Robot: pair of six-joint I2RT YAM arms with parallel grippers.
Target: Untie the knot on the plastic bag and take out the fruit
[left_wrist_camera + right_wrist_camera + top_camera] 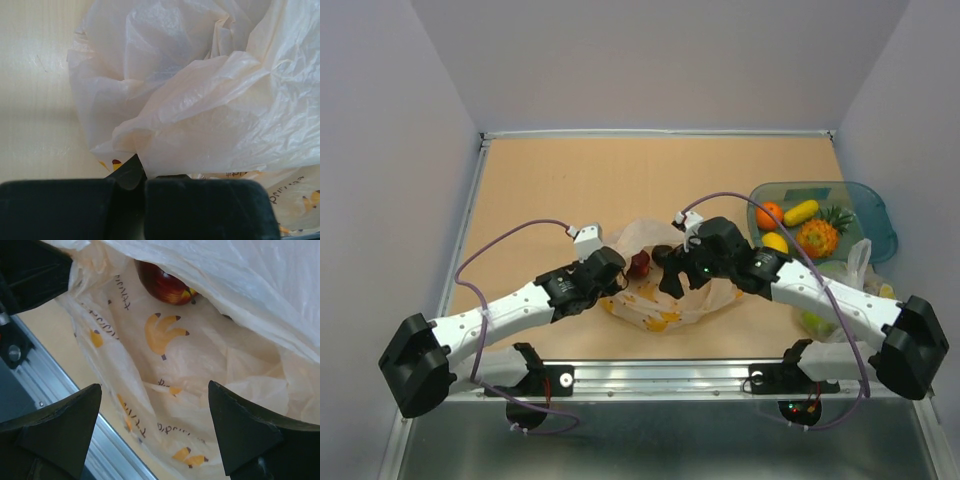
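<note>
Plastic bag (660,305) printed with yellow banana icons, lettering mirrored, unreadable; red apple (162,282) inside. Left gripper (131,182) clamped on bag edge, right gripper (154,385) spread apart.

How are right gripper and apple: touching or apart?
Apart. Right wrist view: the open right gripper hangs short of the apple, bag showing between them.

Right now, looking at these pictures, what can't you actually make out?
- Left wrist view: the thin whitish-peach plastic bag fills most of the frame, hiding whatever is inside it.
- Right wrist view: a fold of that bag covers the upper part of the dark red apple.
- Top view: the right arm crosses the clear plastic bag, hiding most of its contents.
- The bag's knot shows in no view.
</note>
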